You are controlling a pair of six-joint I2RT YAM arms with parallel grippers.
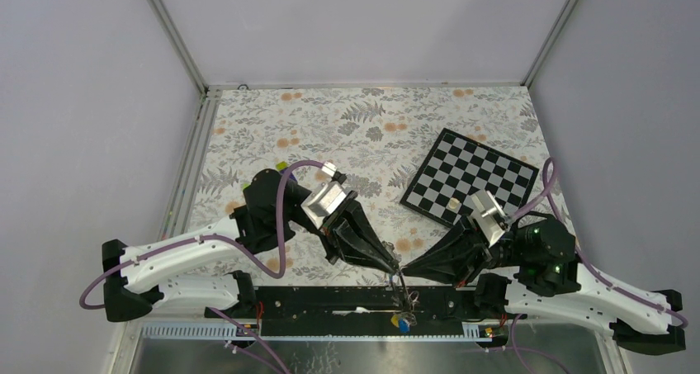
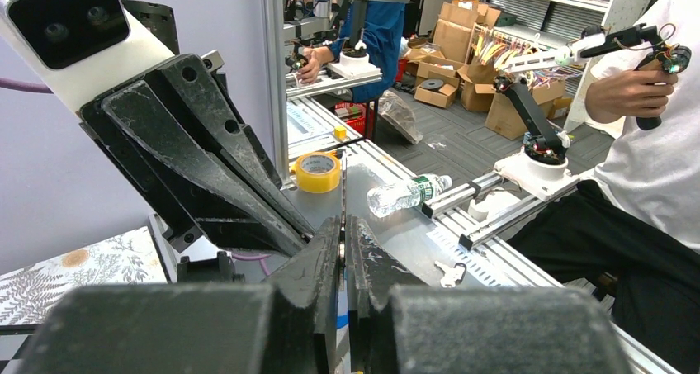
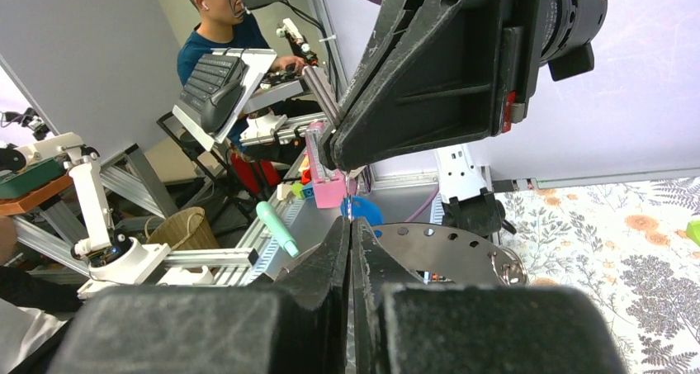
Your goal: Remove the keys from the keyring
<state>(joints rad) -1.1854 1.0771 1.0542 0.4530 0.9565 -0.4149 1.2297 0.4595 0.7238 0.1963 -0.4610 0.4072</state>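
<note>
Keys [image 1: 403,301] hang in a small bunch, a blue-headed key [image 1: 403,324] lowest, just under the point where both grippers meet, over the near edge of the table [image 1: 347,126]. The left gripper [image 1: 391,268] is closed on a thin metal edge, the keyring [image 2: 343,194]. The right gripper [image 1: 406,272] is closed too, tip against tip; on what, I cannot tell. The table is flower-patterned, with a checkerboard [image 1: 470,176] at far right and grey walls [image 1: 82,77] around. The left arm [image 1: 177,258] and right arm [image 1: 594,295] bend inward, fingers about level.
</note>
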